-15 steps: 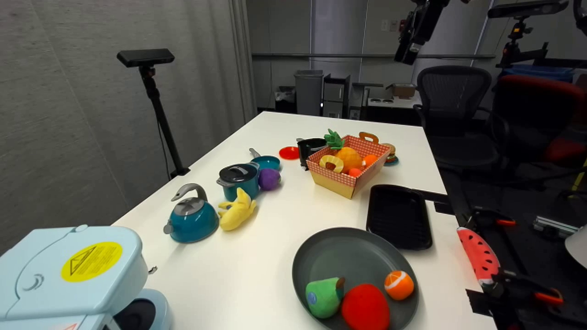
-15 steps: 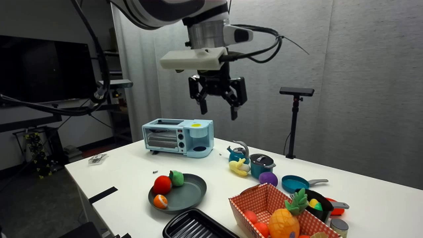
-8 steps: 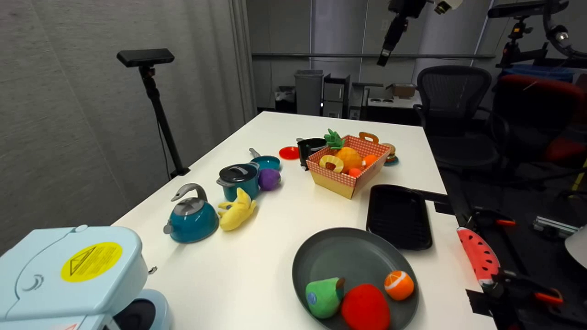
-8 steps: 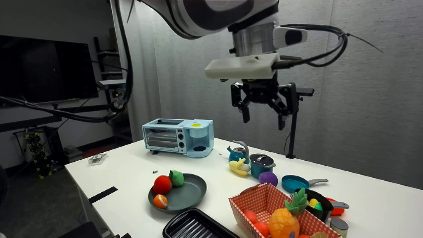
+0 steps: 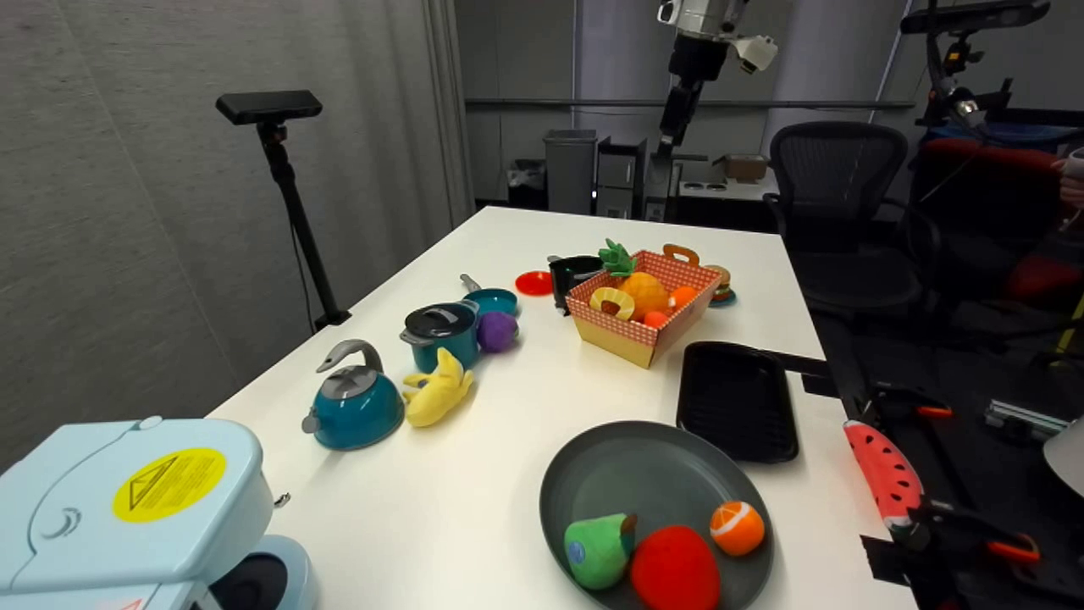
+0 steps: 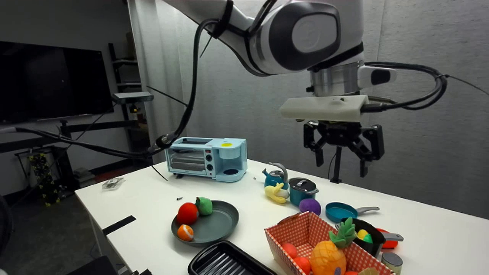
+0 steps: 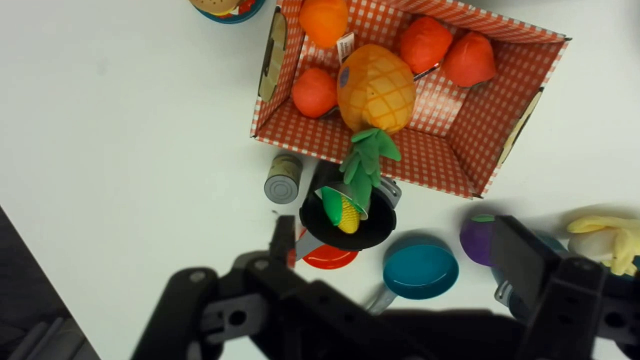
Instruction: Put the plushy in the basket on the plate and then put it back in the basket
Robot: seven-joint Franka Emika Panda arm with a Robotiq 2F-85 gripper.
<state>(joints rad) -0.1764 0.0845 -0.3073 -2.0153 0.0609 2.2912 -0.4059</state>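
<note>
Overhead, the gripper [image 6: 341, 164] hangs, fingers parted. On the white table [image 6: 431, 238] — black tape [image 6: 119, 225] at its edge — the orange plushy [image 6: 185, 232] rests on the grey plate [image 6: 217, 226], apart from the gingham-lined basket [image 5: 614, 339]. Grey curtain [image 5: 381, 169] flanks the table; a black chair [image 5: 838, 169] stands beyond.

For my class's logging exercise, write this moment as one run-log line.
gripper: open, empty, raised; orange plushy: on plate; return to basket: not yet done; pineapple toy: in basket

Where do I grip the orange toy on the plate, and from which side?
I'd lower the fingers from above, around the round middle of the orange toy: its top is uncovered, while the red toy and plate rim sit close.
</note>
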